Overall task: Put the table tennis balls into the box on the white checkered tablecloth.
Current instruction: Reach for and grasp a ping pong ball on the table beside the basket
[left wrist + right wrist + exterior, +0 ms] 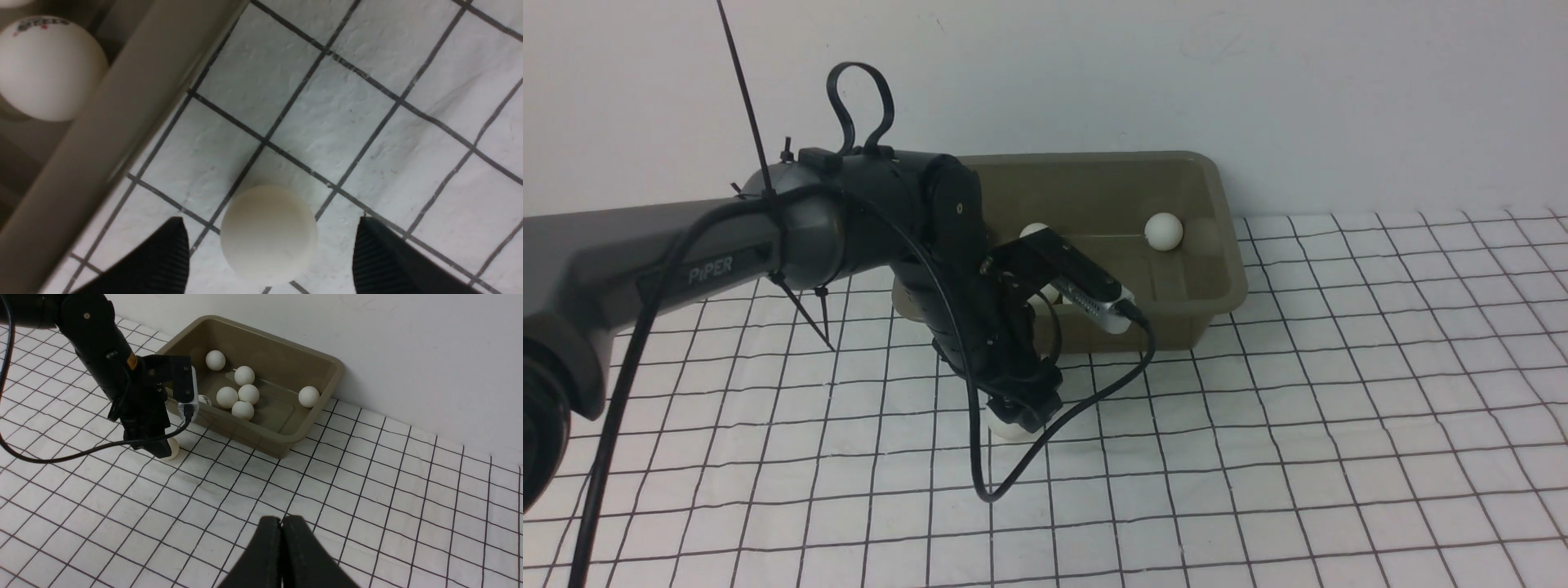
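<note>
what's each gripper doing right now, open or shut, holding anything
Left gripper: open, fingers either side of a table tennis ball on the tablecloth, not gripping it.
Right gripper: shut, holding nothing.

left hand (267,253) low, fingers apart; right hand (282,526) raised, fingers pressed together

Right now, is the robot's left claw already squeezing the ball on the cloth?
No, the left claw is open, with its fingers apart on either side of the ball, not touching it.
</note>
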You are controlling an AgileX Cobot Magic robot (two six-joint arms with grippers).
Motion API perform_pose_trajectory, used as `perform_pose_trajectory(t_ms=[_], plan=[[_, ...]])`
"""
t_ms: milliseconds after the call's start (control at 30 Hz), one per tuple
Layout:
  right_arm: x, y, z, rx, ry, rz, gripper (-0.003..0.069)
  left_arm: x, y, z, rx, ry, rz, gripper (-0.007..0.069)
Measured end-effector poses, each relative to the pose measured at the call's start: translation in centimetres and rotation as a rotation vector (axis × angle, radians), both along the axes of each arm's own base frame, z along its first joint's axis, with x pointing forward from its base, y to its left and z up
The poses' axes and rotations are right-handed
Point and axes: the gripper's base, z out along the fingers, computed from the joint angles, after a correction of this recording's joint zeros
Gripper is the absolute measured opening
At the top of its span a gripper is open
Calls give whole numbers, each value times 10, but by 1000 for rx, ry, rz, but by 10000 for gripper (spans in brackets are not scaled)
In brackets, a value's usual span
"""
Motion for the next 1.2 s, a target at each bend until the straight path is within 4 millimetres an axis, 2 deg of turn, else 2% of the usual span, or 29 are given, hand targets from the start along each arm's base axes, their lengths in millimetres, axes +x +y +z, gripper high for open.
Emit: perform_pose_trajectory(t_ms=[133,400,600,667,767,867,1033,1200], plan=[[0,0,0,0,0,0,-18,1,-1,-6,5,11,2,482],[0,0,0,0,0,0,-18,4,-2,-34,36,69,5,482],[0,0,0,0,0,0,-18,6,-3,-36,29,61,20,478],[0,0,0,0,0,0,-18,7,-3,-35,26,61,28,451],[0,0,0,-2,-1,-2,-18,7,-3,-35,22,73,53,345],[0,0,0,-2,-1,-2,-18,5,-2,-35,28,102,76,346],[0,0,0,-2,-1,-2,-18,-6,2,-27,61,182,76,346],[0,0,0,-2,-1,-2,-18,-14,6,9,26,127,76,346]])
